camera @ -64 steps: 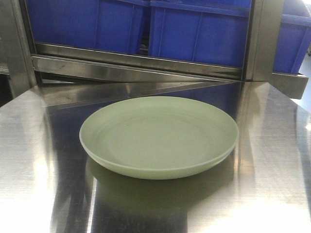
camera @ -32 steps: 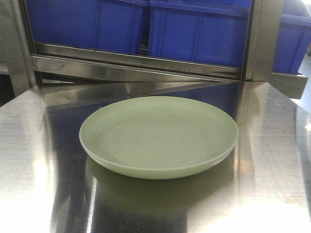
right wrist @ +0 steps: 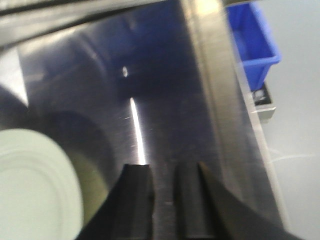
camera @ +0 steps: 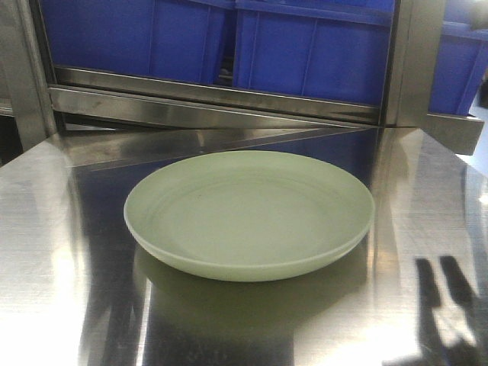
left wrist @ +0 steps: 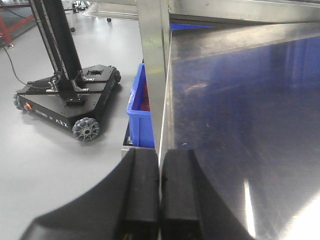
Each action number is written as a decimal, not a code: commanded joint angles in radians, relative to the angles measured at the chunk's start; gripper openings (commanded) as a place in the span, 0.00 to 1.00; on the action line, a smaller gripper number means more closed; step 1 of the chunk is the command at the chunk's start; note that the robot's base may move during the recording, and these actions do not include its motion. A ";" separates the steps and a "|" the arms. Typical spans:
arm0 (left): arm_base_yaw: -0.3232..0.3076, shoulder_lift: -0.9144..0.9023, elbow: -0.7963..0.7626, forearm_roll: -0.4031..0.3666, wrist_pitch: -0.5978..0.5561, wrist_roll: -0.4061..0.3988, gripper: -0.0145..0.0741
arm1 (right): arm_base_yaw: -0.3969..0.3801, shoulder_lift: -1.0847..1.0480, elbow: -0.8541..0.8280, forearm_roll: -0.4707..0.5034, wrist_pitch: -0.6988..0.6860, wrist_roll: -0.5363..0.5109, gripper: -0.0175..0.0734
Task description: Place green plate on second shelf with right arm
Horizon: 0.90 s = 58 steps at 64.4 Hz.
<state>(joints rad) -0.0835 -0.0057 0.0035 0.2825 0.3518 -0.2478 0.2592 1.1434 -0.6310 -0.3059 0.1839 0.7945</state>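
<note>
The green plate (camera: pixel 249 213) is round, shallow and pale sage green, and lies flat in the middle of the steel table (camera: pixel 46 229). Its edge also shows at the lower left of the right wrist view (right wrist: pixel 35 185). My right gripper (right wrist: pixel 163 167) hangs over the bare steel just right of the plate, with its jaws a narrow gap apart and nothing between them. In the front view only its dark two-fingered reflection (camera: pixel 438 297) shows on the table at the lower right. My left gripper (left wrist: pixel 160 162) is shut and empty over the table's left edge.
Blue crates (camera: pixel 305 46) sit on a shelf behind a steel rail (camera: pixel 213 107), between steel uprights (camera: pixel 412 61). A blue bin (left wrist: pixel 140 115) and a wheeled black base (left wrist: pixel 65 100) stand on the floor to the left. Another blue bin (right wrist: pixel 250 40) is beyond the table's right edge.
A dark reflection of two fingers has appeared on the table at the lower right of the front view. The plate has not moved.
</note>
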 commanded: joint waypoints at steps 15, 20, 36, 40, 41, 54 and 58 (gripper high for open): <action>-0.008 -0.023 0.041 0.002 -0.058 -0.002 0.30 | 0.167 0.222 -0.259 -0.010 0.127 0.004 0.57; -0.008 -0.023 0.041 0.002 -0.058 -0.002 0.30 | 0.190 0.257 -0.288 -0.010 0.137 0.004 0.57; -0.008 -0.023 0.041 0.002 -0.058 -0.002 0.30 | 0.230 0.356 -0.363 0.022 0.194 0.004 0.57; -0.008 -0.023 0.041 0.002 -0.058 -0.002 0.30 | 0.235 0.372 -0.368 0.023 0.196 0.004 0.57; -0.008 -0.023 0.041 0.002 -0.058 -0.002 0.30 | 0.237 0.377 -0.369 0.024 0.196 0.004 0.57; -0.008 -0.023 0.041 0.002 -0.058 -0.002 0.30 | 0.243 0.423 -0.373 0.028 0.202 0.004 0.57; -0.008 -0.023 0.041 0.002 -0.058 -0.002 0.30 | 0.243 0.432 -0.373 0.028 0.202 0.004 0.57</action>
<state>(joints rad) -0.0835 -0.0057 0.0035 0.2825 0.3518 -0.2478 0.5026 1.6008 -0.9676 -0.2683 0.4220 0.7981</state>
